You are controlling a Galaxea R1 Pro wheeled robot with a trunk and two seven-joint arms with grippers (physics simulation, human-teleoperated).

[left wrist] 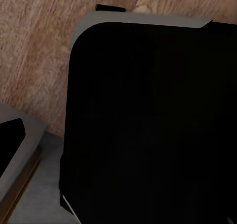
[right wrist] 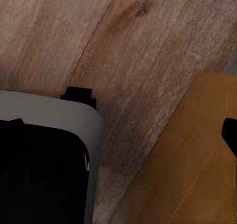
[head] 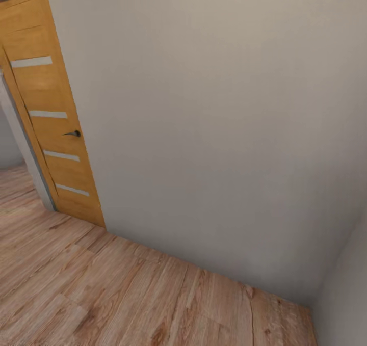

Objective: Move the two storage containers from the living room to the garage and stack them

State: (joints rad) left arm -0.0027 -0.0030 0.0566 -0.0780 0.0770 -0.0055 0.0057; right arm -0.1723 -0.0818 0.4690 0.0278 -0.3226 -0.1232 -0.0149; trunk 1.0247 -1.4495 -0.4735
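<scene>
I face a plain wall (head: pixel 214 122) with a wooden door (head: pixel 48 111) at my left, light plank floor (head: pixel 102 290) open below. No storage bin is before me, and whether my pincers are clenched or released I cannot tell.

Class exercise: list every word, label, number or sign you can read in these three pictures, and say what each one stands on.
None can be read. The door, wall and wood floor carry no writing; the door's pale strips are plain panels, not labels. The wrist views show no text either.
</scene>
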